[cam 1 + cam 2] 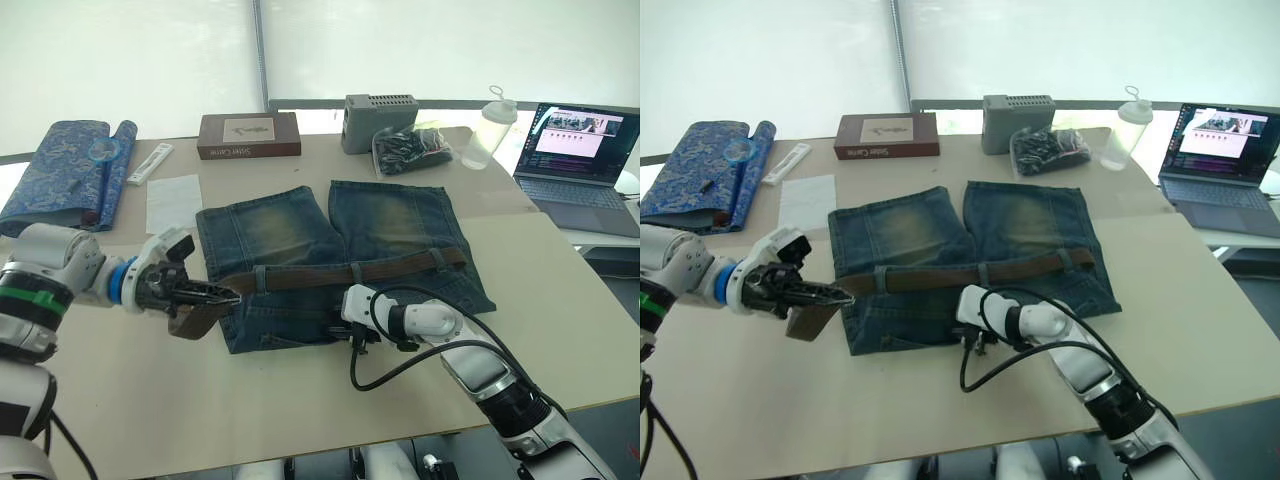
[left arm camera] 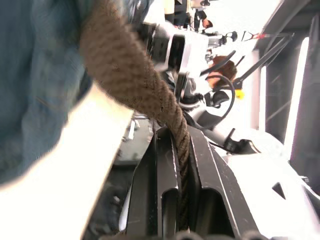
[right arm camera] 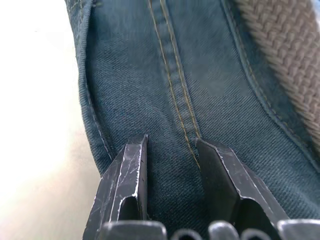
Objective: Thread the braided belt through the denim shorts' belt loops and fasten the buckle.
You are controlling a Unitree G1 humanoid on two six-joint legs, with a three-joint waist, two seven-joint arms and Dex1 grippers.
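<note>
My left claw (image 2: 181,165) pinches braided belt (image 2: 135,75) betw. fingers; denim shorts (image 2: 35,75) lie beside it on table (image 2: 65,165).

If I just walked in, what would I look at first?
Probably the denim shorts spread flat in the middle of the table, with the braided belt running across their waistband. Next, the left gripper pinching the belt's end, and the right gripper open against the denim.
</note>
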